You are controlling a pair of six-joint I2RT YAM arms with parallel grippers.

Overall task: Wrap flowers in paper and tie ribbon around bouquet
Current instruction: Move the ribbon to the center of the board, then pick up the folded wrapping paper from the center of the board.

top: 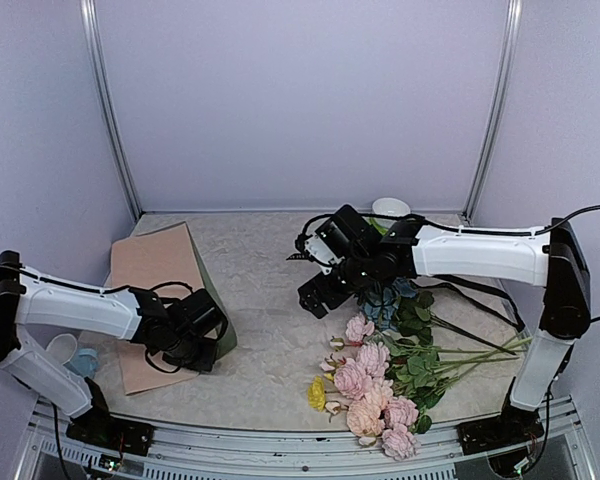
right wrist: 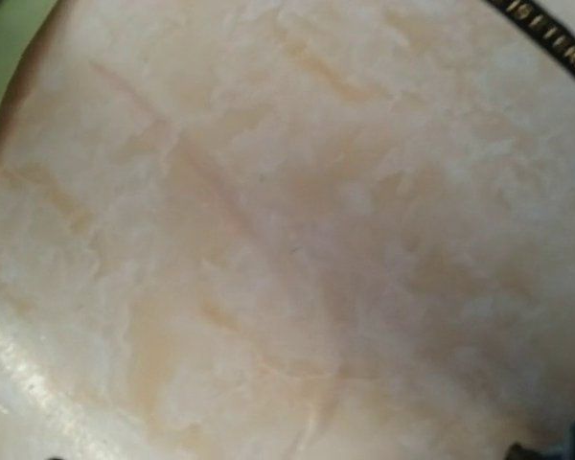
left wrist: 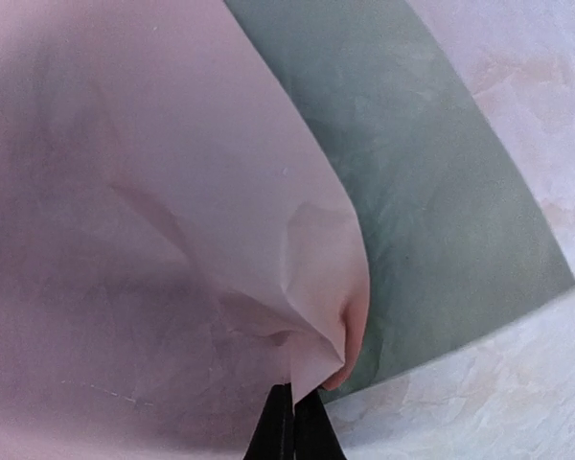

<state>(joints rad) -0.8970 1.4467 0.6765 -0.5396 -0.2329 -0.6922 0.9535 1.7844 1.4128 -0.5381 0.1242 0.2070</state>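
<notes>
The paper lies at the left: a peach-tan sheet (top: 152, 262) over a sage green sheet (top: 218, 305). My left gripper (top: 202, 348) is at its near right corner. In the left wrist view that gripper (left wrist: 293, 391) is shut on a lifted, creased fold of the peach-tan sheet (left wrist: 153, 211), with the green sheet (left wrist: 431, 192) flat beneath. The flowers (top: 375, 385), pink roses, a blue hydrangea and a yellow bloom, lie at the right front. Just left of the hydrangea my right gripper (top: 316, 296) hovers open and empty. A black ribbon (right wrist: 556, 43) with gold lettering crosses the right wrist view's top corner.
A white round item (top: 390, 208) stands at the back right. A clear cup (top: 64, 348) and a pale blue item (top: 82, 362) sit beside the left arm. The green stems (top: 475, 352) reach toward the right arm's base. The table (top: 270, 330) has a marbled cream cover.
</notes>
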